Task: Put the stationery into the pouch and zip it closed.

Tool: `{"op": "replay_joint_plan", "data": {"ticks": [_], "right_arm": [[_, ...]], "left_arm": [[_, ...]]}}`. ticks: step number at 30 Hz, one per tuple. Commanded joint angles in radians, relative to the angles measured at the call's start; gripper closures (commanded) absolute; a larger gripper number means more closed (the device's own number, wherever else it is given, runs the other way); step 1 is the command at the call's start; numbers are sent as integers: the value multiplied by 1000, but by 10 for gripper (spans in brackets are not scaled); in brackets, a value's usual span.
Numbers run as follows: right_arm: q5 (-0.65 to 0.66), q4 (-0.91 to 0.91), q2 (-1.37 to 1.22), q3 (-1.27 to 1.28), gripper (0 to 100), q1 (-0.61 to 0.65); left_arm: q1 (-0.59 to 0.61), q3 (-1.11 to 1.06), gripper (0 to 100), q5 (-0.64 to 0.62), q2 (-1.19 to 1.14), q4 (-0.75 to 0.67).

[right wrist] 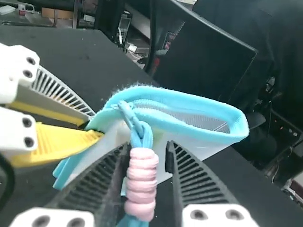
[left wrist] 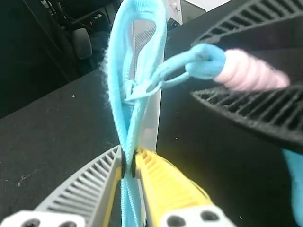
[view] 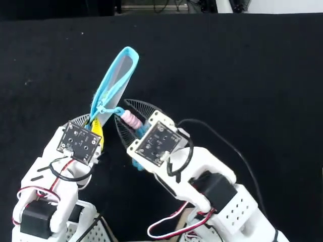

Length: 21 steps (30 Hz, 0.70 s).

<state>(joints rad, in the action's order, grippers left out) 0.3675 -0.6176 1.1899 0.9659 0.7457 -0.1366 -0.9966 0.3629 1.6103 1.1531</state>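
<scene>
The pouch [view: 115,80] hangs clear of the black worktop [view: 242,75], left of centre in the high view, its long body running from the two grippers toward 1 o'clock. The left gripper [view: 97,121], with one yellow finger, is clamped on the pouch's near end seam. The right gripper [view: 128,118], at its 3 o'clock, is still part open around the pink zip pull [view: 132,120], whose blue loop leads to the slider [view: 103,109].

The slider sits close to the clamped end and the mouth gapes along most of its length, so zipping looks barely begun. No loose stationery lies on the worktop; whether any is inside the mesh I cannot tell. The full pull along the zip remains.
</scene>
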Motion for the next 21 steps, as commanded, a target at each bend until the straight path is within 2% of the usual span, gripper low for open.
{"op": "replay_joint_plan", "data": {"ticks": [1, 10, 21], "right_arm": [[-11, 20, 27, -8, 875, 11], [-3, 11, 50, -15, 872, 86], [-8, 68, 45, -5, 872, 91]], "left_arm": [[-5, -16, 971, 2, 2, 12], [-5, -16, 971, 3, 2, 14], [-7, -12, 971, 3, 2, 15]]}}
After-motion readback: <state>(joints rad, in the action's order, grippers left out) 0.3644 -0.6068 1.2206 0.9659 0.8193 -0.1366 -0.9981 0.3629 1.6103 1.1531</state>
